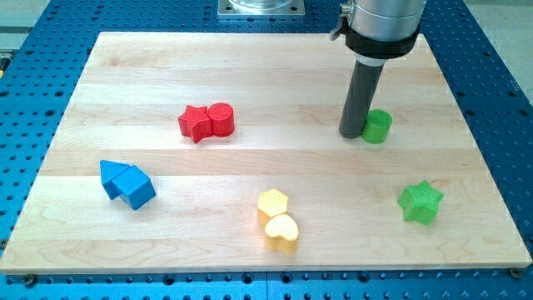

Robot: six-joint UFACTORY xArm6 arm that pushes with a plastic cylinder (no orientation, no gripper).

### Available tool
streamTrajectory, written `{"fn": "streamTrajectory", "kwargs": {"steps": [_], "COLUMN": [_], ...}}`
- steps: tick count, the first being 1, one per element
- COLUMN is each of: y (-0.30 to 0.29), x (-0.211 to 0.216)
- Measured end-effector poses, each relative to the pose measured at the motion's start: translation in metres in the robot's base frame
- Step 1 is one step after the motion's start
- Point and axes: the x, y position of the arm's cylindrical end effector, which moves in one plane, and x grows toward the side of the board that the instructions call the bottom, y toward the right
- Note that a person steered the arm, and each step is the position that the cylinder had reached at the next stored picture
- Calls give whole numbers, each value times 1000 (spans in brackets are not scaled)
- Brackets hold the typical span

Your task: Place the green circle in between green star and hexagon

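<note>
The green circle [377, 126], a short cylinder, stands at the view's right, above the middle. My tip [351, 132] rests on the board right against the circle's left side. The green star [420, 202] lies at the lower right, well below the circle. The yellow hexagon [272, 202] sits at the lower middle, touching a yellow heart [282, 232] just below it. The star and the hexagon lie at about the same height in the view, with a wide gap between them.
A red star [195, 123] and a red circle [221, 119] touch each other at the upper left of centre. Two blue blocks [127, 183] sit together at the left. The wooden board [250, 75] lies on a blue perforated table.
</note>
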Motion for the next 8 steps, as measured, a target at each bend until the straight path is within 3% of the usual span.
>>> {"fn": "streamTrajectory", "kwargs": {"steps": [2, 3, 5, 7, 8], "y": [-4, 68, 32, 43, 24], "x": [-60, -44, 49, -15, -13]}}
